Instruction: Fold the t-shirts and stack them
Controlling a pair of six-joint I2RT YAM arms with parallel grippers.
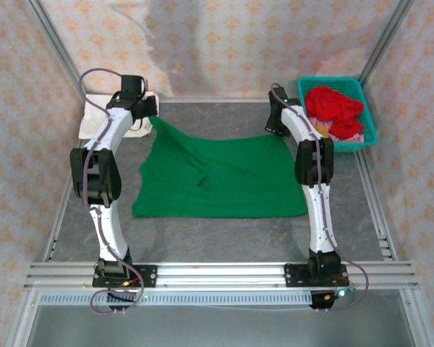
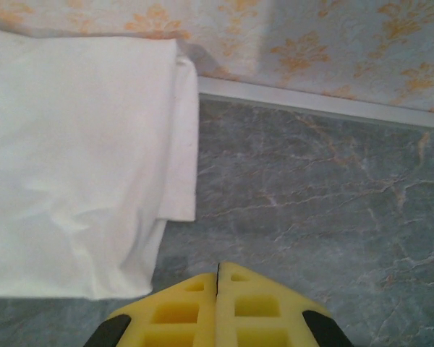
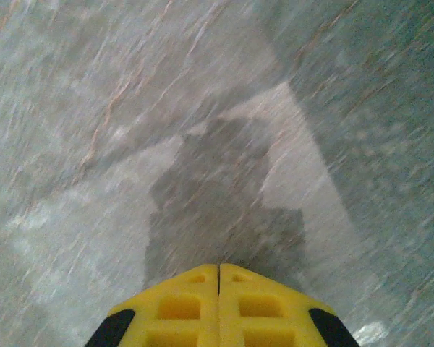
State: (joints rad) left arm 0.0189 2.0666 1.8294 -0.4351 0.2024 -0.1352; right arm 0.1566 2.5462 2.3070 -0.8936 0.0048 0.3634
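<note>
A bright green t-shirt (image 1: pixel 224 181) lies spread on the grey table, and its back left corner is drawn up to a point at my left gripper (image 1: pixel 152 116). That gripper (image 2: pixel 218 266) is shut, its yellow fingertips pressed together, with the cloth hidden under them in the left wrist view. A folded white t-shirt (image 1: pixel 92 123) (image 2: pixel 79 166) lies just left of it by the back wall. My right gripper (image 1: pixel 275 131) (image 3: pixel 218 266) is shut at the green shirt's back right edge. No cloth shows between its fingers, and bare table lies ahead of them.
A teal basket (image 1: pixel 331 81) stands at the back right with a crumpled red t-shirt (image 1: pixel 333 105) and pink cloth (image 1: pixel 349 131) in it. Patterned walls close the back and sides. A metal rail (image 1: pixel 217 275) runs along the near edge.
</note>
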